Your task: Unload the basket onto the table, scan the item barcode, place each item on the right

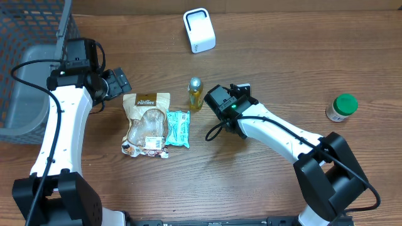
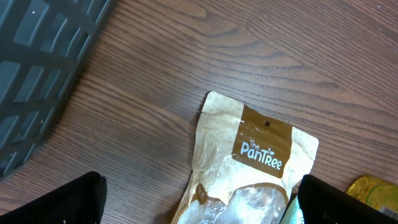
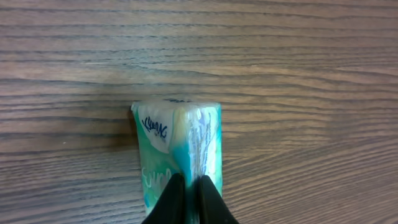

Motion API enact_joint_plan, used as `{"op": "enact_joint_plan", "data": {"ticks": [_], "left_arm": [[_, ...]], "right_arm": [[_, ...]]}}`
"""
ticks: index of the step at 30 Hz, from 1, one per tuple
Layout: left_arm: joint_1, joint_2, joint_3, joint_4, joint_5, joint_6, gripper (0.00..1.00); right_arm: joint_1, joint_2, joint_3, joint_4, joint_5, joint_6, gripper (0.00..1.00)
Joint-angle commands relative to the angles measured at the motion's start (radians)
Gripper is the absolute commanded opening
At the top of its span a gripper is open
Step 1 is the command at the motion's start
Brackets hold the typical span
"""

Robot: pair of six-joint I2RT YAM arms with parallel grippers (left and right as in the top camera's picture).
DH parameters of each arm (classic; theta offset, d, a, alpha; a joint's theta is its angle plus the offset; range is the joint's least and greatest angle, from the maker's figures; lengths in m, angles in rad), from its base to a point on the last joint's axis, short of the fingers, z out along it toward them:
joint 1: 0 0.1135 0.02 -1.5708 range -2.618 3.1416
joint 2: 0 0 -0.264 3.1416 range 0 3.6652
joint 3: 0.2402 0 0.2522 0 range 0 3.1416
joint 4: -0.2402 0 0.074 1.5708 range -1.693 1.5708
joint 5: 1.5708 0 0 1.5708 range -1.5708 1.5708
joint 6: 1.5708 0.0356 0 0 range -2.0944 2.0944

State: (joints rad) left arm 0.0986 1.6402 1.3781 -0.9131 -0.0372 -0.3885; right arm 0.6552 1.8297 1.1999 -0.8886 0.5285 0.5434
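A white scanner [image 1: 199, 30] stands at the back of the table. A tan PanTree snack pouch [image 1: 146, 122] lies flat, with a teal tissue pack [image 1: 178, 129] right beside it and a small yellow bottle [image 1: 195, 93] behind them. My left gripper [image 2: 199, 208] hangs open over the top end of the pouch [image 2: 261, 155], one finger on each side and touching nothing. My right gripper [image 3: 189, 190] is shut, its fingertips over the near end of a second teal pack [image 3: 177, 140]. Only a thin teal strip shows between them, and I cannot tell whether they touch the pack.
A grey mesh basket [image 1: 31, 75] fills the left edge, close to the left arm. A green-lidded jar [image 1: 342, 107] stands at the far right. The right arm's wrist [image 1: 225, 102] hovers just right of the bottle.
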Motion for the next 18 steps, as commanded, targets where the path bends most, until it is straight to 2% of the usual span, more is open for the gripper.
{"op": "enact_joint_plan", "data": {"ticks": [1, 6, 18], "left_arm": [[-0.002, -0.011, 0.012, 0.001, 0.005, 0.008, 1.0], [-0.002, -0.011, 0.012, 0.001, 0.005, 0.008, 0.99], [-0.002, -0.011, 0.012, 0.001, 0.005, 0.008, 1.0]], "right_arm": [[0.002, -0.002, -0.001, 0.008, -0.011, 0.006, 0.09], [0.002, -0.002, -0.001, 0.018, -0.027, 0.006, 0.15], [0.002, -0.002, 0.045, 0.032, -0.093, 0.006, 0.15]]}}
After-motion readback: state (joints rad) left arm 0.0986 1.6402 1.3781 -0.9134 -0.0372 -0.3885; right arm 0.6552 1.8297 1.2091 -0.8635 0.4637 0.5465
